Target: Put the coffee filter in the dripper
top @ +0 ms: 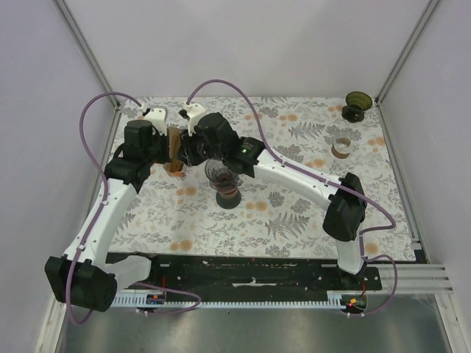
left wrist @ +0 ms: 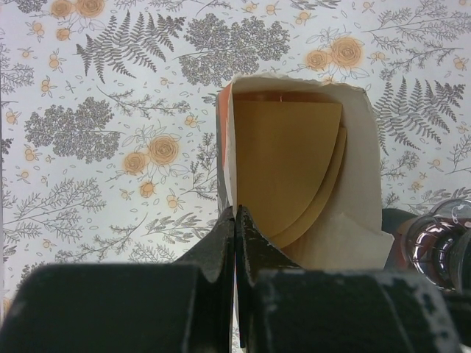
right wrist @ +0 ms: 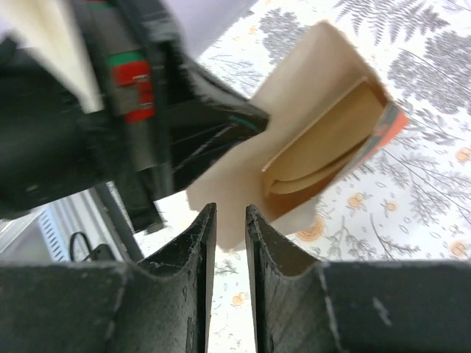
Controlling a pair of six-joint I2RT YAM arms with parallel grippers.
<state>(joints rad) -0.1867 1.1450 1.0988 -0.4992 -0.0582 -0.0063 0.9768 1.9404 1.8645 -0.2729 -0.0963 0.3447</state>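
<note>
The left gripper (left wrist: 235, 220) is clamped on the left wall of the filter box (left wrist: 362, 140), its two dark fingers pressed flat together with the orange-and-white card pinched between them. It holds the box tipped so that the open mouth faces the wrist camera. Inside the box sit the coffee filters (left wrist: 287, 162), tan rounded sheets stacked against the back wall.

The right gripper (right wrist: 229, 220) faces the same box from the opposite side. Its fingers stand a narrow slot apart with nothing between them, and the tips lie just at the pale lower flap of the box. The left arm's dark wrist crowds in on the box's left in this view.

To the right of the box, close by, stands the dripper (top: 221, 173), a glass cone on a dark base, partly under the right arm. Well beyond the box towards the far right corner of the floral table (top: 294, 213) are a dark glass vessel (top: 357, 107) and a brown ring (top: 341, 149).
</note>
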